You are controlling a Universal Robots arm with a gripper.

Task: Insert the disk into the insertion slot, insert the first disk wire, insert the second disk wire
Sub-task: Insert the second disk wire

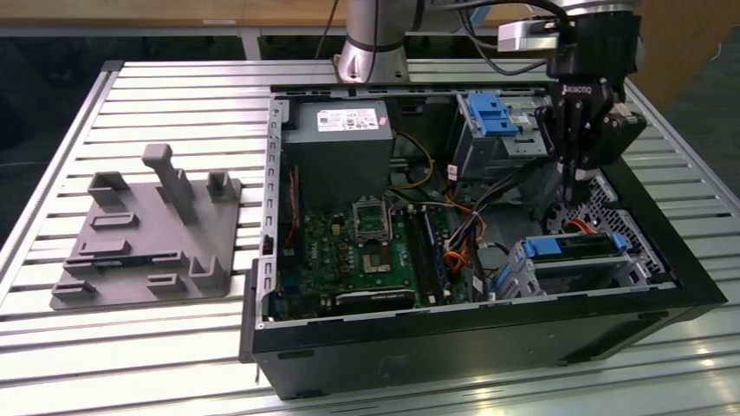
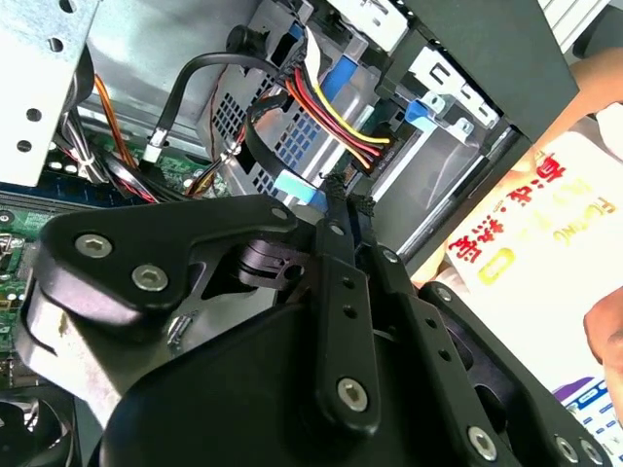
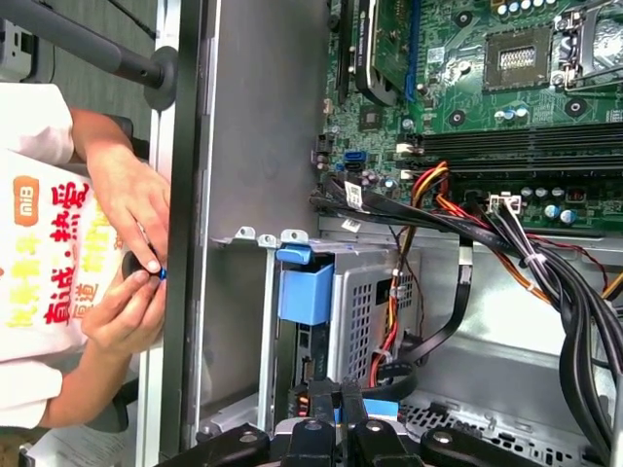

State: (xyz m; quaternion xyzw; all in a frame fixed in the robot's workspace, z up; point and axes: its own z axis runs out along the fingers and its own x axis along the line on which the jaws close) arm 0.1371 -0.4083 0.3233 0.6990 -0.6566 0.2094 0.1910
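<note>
While the black two-fingered gripper [image 1: 574, 189] is hanging with its fingers pinched together close by the small grey perforated sheet-metal drive cage [image 1: 526, 279], the silver blue-framed disk [image 1: 573, 251] is sitting inside that cage.

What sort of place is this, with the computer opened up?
Likely a robotics lab bench: an open black desktop computer case lies on a slatted aluminium table beside a grey plastic fixture plate, plus a silver robot arm.
</note>
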